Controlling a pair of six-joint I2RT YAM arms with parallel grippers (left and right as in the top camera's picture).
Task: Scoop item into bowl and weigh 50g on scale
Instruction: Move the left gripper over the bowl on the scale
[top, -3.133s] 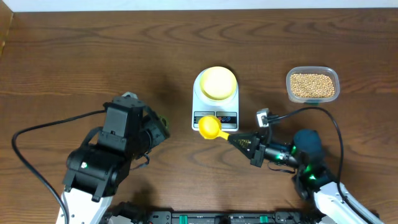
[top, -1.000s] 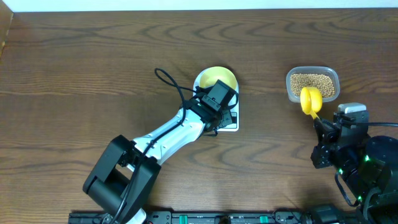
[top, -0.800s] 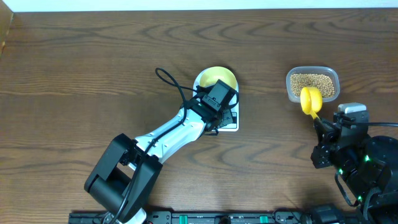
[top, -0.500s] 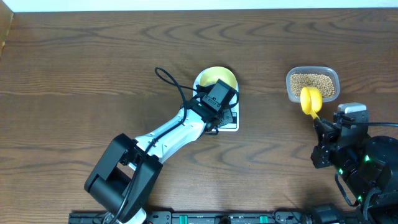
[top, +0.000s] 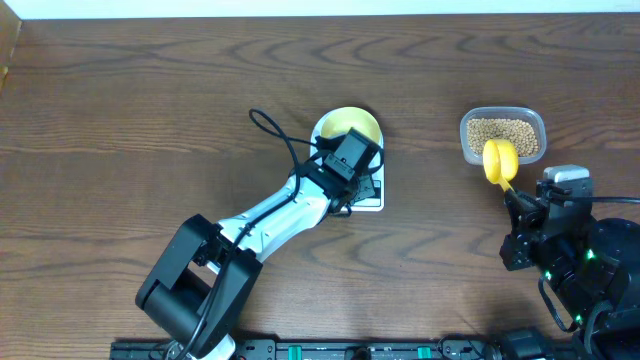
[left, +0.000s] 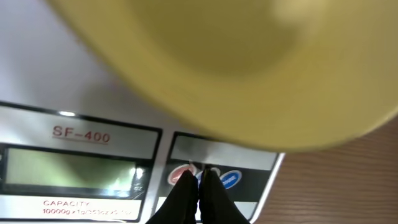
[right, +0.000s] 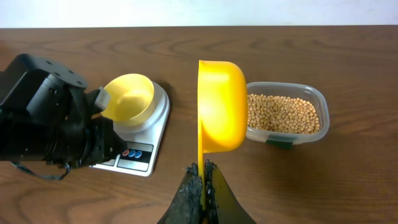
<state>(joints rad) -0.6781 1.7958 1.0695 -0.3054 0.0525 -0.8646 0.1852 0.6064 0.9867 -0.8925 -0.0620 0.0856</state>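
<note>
The pale yellow bowl (top: 348, 124) sits empty on the white scale (top: 372, 200), also seen as bowl (right: 129, 98) on scale (right: 146, 158). My left gripper (left: 200, 173) is shut, its tips pressed on the scale's front panel (left: 261, 163) between the red and blue buttons. My left gripper (top: 350, 182) covers the display from above. My right gripper (right: 204, 168) is shut on the handle of a bright yellow scoop (right: 221, 112), held on edge beside the clear tub of tan beans (right: 283, 114). From above, the scoop (top: 499, 160) hangs over the tub's near rim (top: 503, 161).
The left arm (top: 270, 225) stretches diagonally from the front left to the scale, with a black cable (top: 272, 132) looping beside the bowl. The right arm's base (top: 575, 255) stands at the front right. Wooden table (top: 120, 110) all round.
Over the last second nothing has visibly moved. Three seconds ago the left arm was folded back at the front left and the right gripper held the scoop by the scale's front.
</note>
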